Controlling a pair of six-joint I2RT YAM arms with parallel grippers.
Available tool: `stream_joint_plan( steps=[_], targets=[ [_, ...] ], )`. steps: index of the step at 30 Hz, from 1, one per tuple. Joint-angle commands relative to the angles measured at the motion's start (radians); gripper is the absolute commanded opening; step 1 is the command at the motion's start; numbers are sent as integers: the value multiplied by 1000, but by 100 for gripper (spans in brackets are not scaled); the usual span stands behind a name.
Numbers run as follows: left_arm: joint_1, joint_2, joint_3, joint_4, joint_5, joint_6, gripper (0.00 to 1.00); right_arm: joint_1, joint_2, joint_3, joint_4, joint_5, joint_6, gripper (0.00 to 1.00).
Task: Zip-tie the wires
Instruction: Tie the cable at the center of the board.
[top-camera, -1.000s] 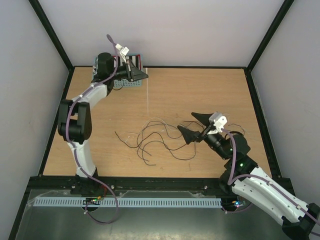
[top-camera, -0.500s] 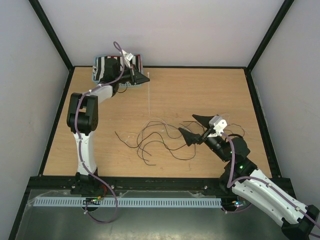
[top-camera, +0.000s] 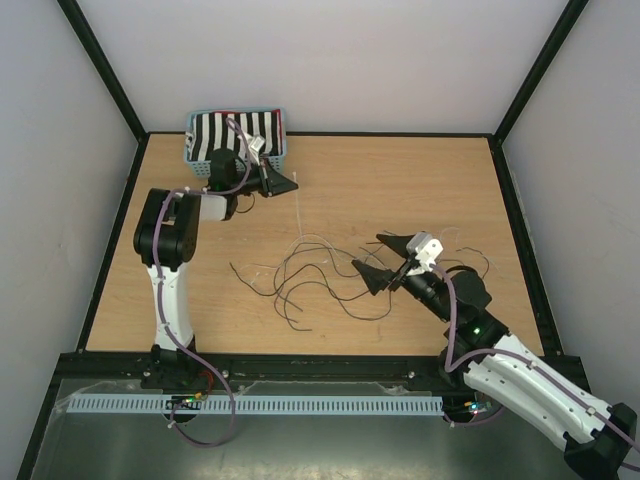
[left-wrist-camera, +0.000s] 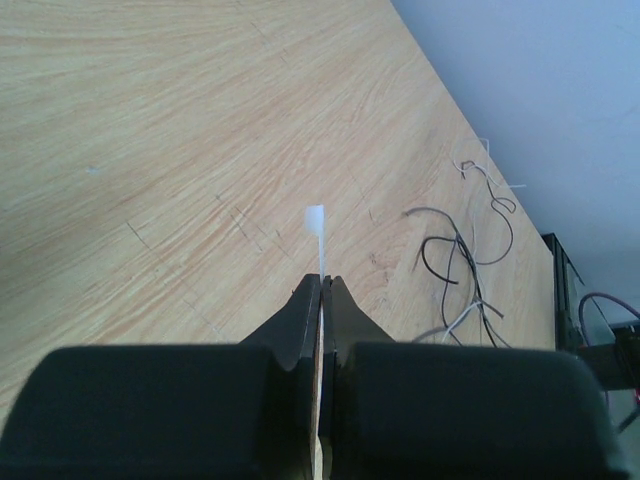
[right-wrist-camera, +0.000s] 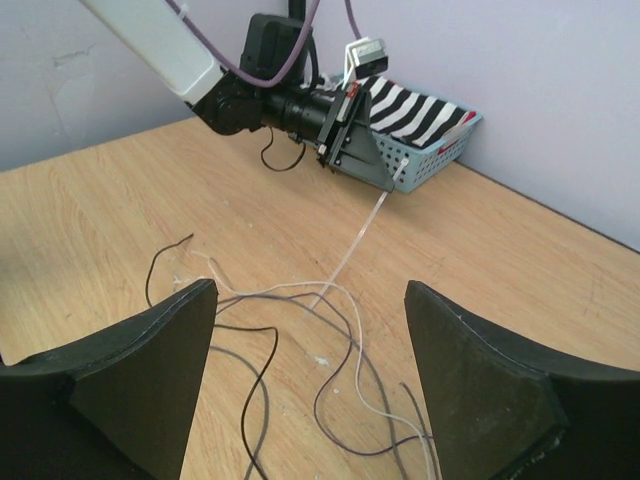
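Note:
Thin dark and pale wires (top-camera: 310, 272) lie in loose loops at mid-table, also seen in the left wrist view (left-wrist-camera: 462, 250) and under the right gripper (right-wrist-camera: 350, 345). My left gripper (top-camera: 291, 184) (left-wrist-camera: 323, 282) is shut on a thin white zip tie (top-camera: 299, 215) (left-wrist-camera: 316, 222). The tie slants from it down to the wires (right-wrist-camera: 360, 240), and its free end lies among them. My right gripper (top-camera: 379, 258) (right-wrist-camera: 310, 290) hangs open well above the right part of the wire pile. Nothing is between its fingers.
A blue basket (top-camera: 278, 150) (right-wrist-camera: 440, 150) lined with black-and-white striped cloth stands at the back left, just behind the left gripper. Black frame posts and grey walls ring the wooden table (top-camera: 400, 180). A few stray wire ends (top-camera: 470, 262) lie right of the right gripper.
The left gripper has swung down and away from the basket, carrying the zip tie toward the wires. The right gripper has hardly moved over the wire pile.

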Motion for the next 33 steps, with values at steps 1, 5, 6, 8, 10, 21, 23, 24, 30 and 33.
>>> stream_joint_plan(
  steps=[1,5,6,8,10,21,23,24,30,33],
  targets=[
    [-12,-49,-38,89,60,-9,0,-3,34,-17,35,-62,-10,84],
    [-35,-90,-120,89,49,27,0,-3,77,-34,44,-98,-11,81],
    [-41,-99,-138,89,47,35,0,-3,88,-36,42,-110,-18,82],
    [-54,-114,-171,88,43,42,0,-3,101,-44,50,-131,-30,81],
    [-64,-124,-197,88,35,40,0,-1,105,-62,79,-145,-41,81],
    [-101,-184,-334,84,-7,47,0,160,262,-103,181,-143,-182,81],
    [-101,-188,-350,82,-15,54,0,205,316,-102,199,-146,-217,79],
    [-102,-191,-354,82,-17,56,0,227,344,-95,199,-144,-238,79],
    [-96,-194,-355,80,-22,65,0,339,500,-34,132,-45,-314,76],
    [-80,-201,-334,77,-4,53,0,345,489,-27,152,-15,-277,79]
  ],
)
